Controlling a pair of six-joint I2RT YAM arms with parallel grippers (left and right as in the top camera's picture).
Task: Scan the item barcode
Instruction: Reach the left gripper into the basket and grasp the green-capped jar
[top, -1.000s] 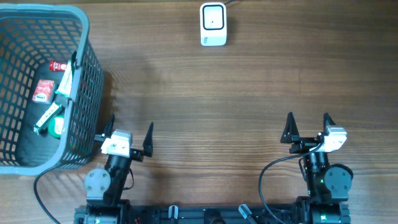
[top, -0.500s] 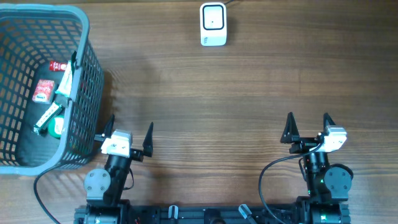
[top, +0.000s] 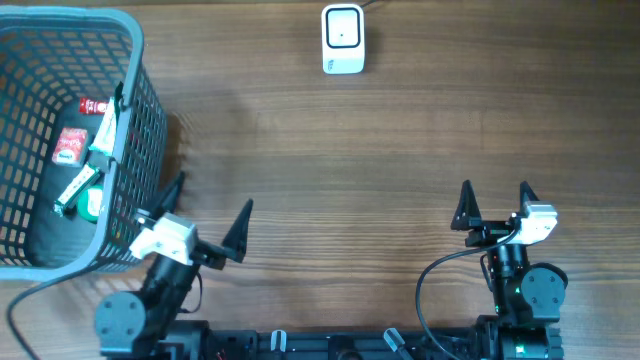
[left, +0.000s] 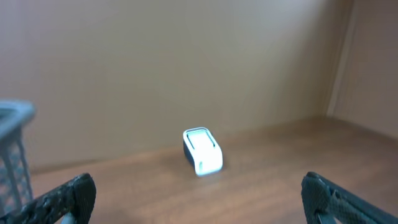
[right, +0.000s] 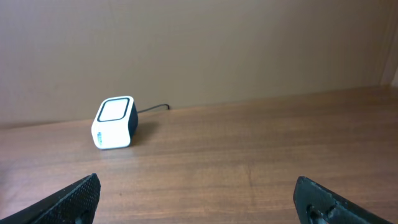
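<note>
Noted: left gripper (top: 213, 192) and right gripper (top: 495, 186) both gape empty; items (top: 72, 145) lie in the basket (top: 70, 17) at 9 o'clock, scanner (top: 342, 38) at 12; I fear the left jaws snag the mesh wall or pinch two items.

Items (top: 88, 150) in basket (top: 142, 105) left, scanner (top: 342, 38) far centre

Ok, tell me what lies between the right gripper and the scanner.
Only bare table runs from the right gripper to the scanner; the overhead and right wrist views both show it.
</note>
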